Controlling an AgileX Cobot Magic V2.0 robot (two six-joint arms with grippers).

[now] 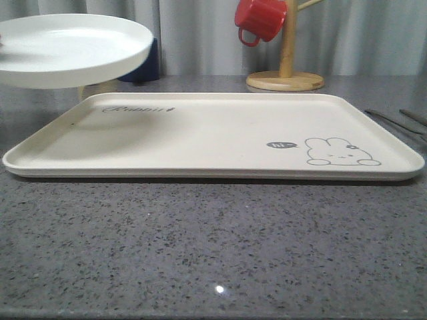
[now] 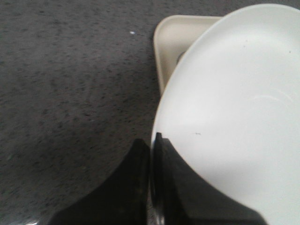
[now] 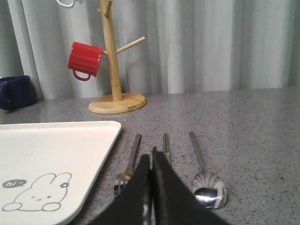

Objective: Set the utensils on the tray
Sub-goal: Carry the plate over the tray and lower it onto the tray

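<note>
The cream tray [image 1: 200, 133] with the rabbit drawing lies flat in the middle of the counter. Its corner [image 2: 164, 42] shows under the plate, and its right end [image 3: 56, 150] is in the right wrist view. The utensils lie side by side on the counter just right of the tray: fork [image 3: 129, 161], knife [image 3: 165, 143] and spoon [image 3: 206, 183]. In the front view they are thin dark strips [image 1: 400, 123] at the right edge. My right gripper [image 3: 151, 157] hangs shut over the near end of the knife, holding nothing I can see. My left gripper [image 2: 152, 140] is shut on the rim of a round white plate [image 2: 234, 117].
The white plate [image 1: 67, 47] hangs in the air above the tray's far left corner. A wooden mug tree [image 1: 287, 73] with a red mug [image 1: 259, 20] stands behind the tray. A dark blue mug [image 3: 16, 91] sits at the back left. Grey curtains close off the far side.
</note>
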